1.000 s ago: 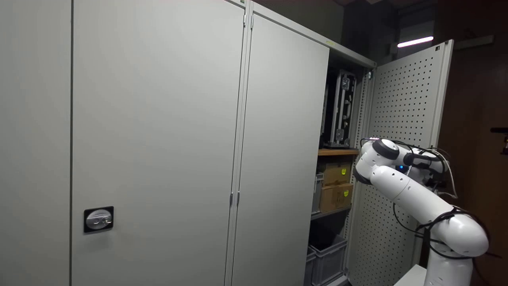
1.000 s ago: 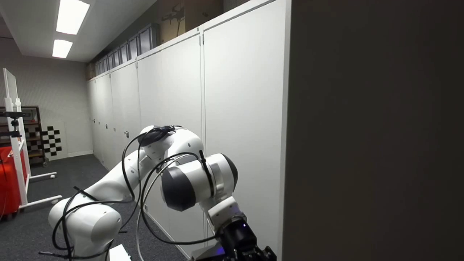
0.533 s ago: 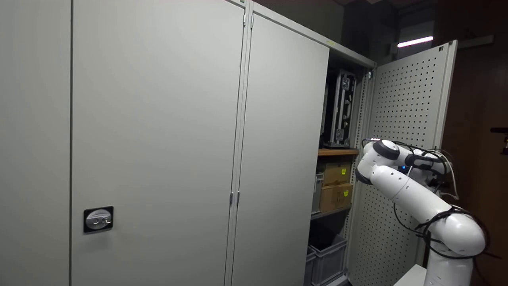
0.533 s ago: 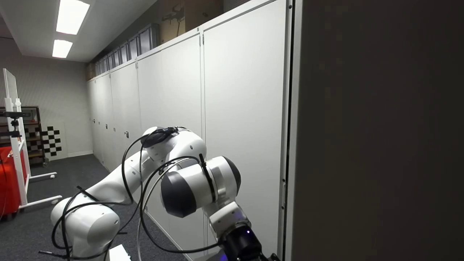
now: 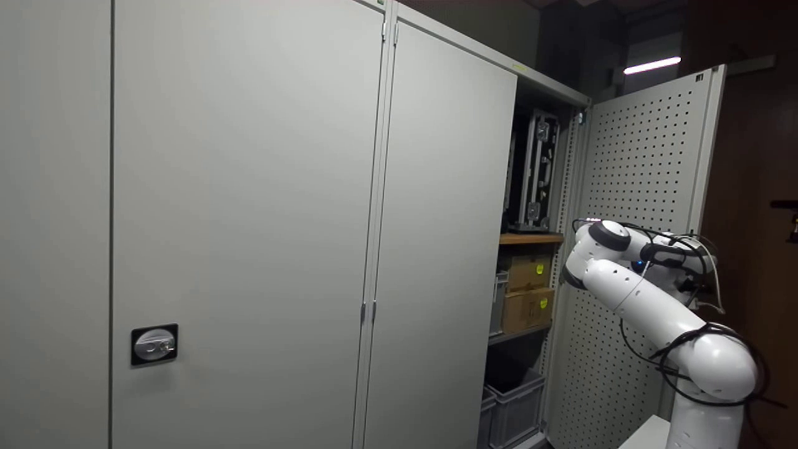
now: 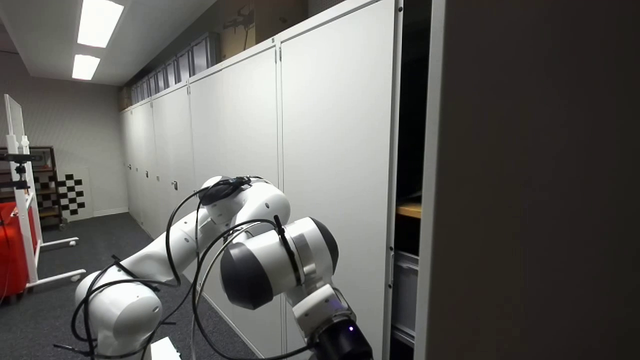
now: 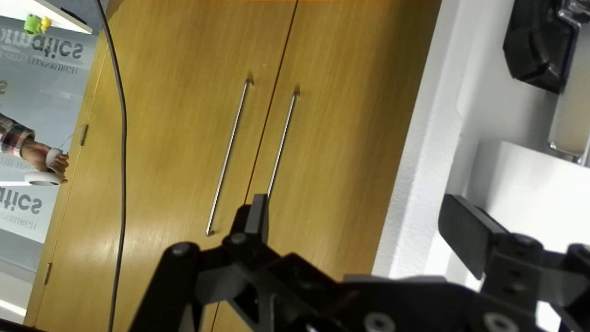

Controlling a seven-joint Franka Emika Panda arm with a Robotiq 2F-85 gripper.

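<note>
My gripper (image 7: 356, 205) stands open in the wrist view, its two black fingers wide apart with nothing held. A pale strip (image 7: 415, 152) runs slantwise behind the gap, and the right-hand finger overlaps a white surface beyond it. At that view's top right a black fitting (image 7: 534, 46) is partly cut off. In both exterior views a grey cabinet door (image 5: 645, 156) stands open, its perforated inner face behind the arm (image 5: 642, 299) in one. The dark outer face of the door (image 6: 520, 175) fills the right side of the other. The fingers are hidden in both exterior views; contact with the door cannot be told.
Inside the cabinet are a black case (image 5: 539, 174), a wooden shelf (image 5: 530, 239), cardboard boxes (image 5: 528, 310) and grey crates (image 5: 517, 405). A wooden cupboard (image 7: 184, 138) with long handles lies beyond the gripper. Cables loop around the arm. A hand (image 7: 39, 154) holds a white controller.
The cabinet door has swung further outward, uncovering a shelf and a crate behind its edge. The arm has shifted the same way, and the gripper has moved further out of the frame of an exterior view.
</note>
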